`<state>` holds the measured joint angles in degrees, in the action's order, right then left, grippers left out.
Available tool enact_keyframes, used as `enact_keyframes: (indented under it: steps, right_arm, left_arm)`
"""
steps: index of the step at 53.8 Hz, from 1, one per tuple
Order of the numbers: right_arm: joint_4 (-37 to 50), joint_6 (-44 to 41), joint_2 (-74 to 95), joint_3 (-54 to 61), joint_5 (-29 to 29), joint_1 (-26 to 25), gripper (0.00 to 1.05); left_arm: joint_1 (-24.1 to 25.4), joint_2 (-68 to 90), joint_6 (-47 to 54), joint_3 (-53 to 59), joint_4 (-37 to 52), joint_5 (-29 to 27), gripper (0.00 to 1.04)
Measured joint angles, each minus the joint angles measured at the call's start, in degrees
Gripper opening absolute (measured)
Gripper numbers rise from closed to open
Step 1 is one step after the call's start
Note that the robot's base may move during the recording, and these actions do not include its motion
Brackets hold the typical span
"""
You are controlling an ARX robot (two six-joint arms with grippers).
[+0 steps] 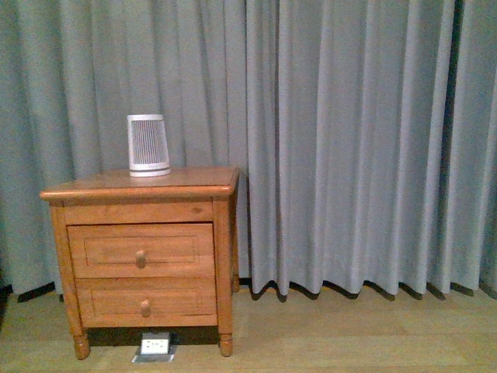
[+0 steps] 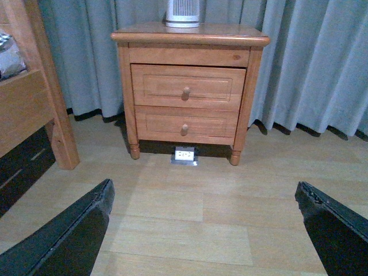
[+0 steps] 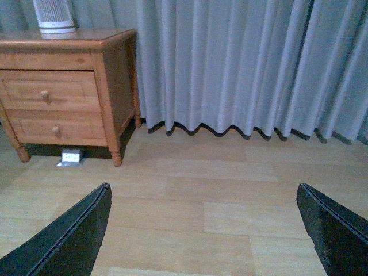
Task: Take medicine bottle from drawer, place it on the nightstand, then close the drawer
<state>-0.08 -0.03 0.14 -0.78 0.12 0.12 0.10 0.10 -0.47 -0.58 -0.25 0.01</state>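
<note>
Front view: set a little above the nightstand's top, level, square to the far curtain; nightstand at left, well off. Left wrist view: low, tilted down at the floor, head-on to the nightstand and nearer (wooden frame at far left). Right wrist view: low, further right, nightstand at left edge. All three share nightstand, curtain and floor socket.

The left gripper and right gripper had matte black, wedge-shaped fingers with slightly scuffed edges.
</note>
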Motion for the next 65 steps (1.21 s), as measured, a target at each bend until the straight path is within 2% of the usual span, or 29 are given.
enact_keyframes:
  steps: [65]
  right_arm:
    - [0.0, 0.0, 0.0, 0.0, 0.0, 0.0, 0.98]
  left_arm:
    - [0.0, 0.0, 0.0, 0.0, 0.0, 0.0, 0.98]
